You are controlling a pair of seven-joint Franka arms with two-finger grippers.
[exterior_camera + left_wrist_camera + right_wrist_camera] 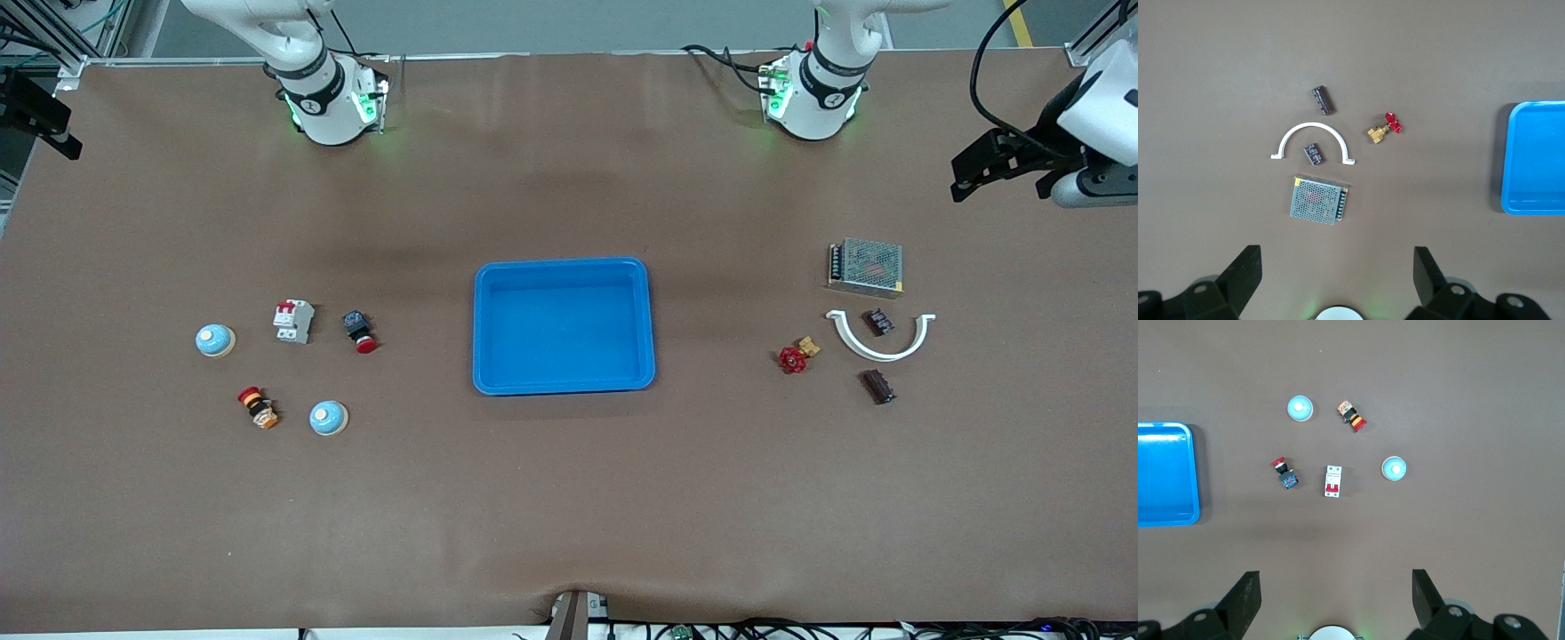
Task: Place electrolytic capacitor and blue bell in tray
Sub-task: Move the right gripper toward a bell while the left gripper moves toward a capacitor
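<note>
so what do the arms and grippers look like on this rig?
Both arms are white Frankas with black joint bands; green lights glow at their bases, and black cables run to the left arm's base. The left gripper and right gripper have black, wedge-shaped fingers with round screw holes. A white, rounded part shows between each pair.

Even, bright overhead light, soft faint shadows under tray (564, 267) and small parts. No glare on the matte brown table (569, 498). All views sharp; gripper fingers (1245, 277) dark, slightly soft.
</note>
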